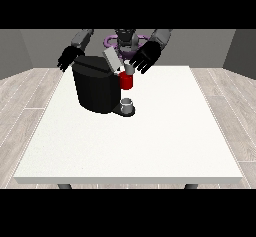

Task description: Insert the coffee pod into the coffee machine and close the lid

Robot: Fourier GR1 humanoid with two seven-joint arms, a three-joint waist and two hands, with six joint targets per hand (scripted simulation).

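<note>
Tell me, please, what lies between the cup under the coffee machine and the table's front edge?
Nothing: in the front view, the white table is bare from the cup beside the coffee machine to that edge.

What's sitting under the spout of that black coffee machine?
A small grey cup stands on the coffee machine's base, below its red front part. Some of the cup's inside can be seen from here, and the machine's body hides whatever lies behind it.

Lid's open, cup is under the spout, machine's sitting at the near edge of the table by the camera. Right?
Not the last part. The front view shows the coffee machine at the table's far side, close to the robot. Its lid is up, and the cup sits under the spout.
</note>
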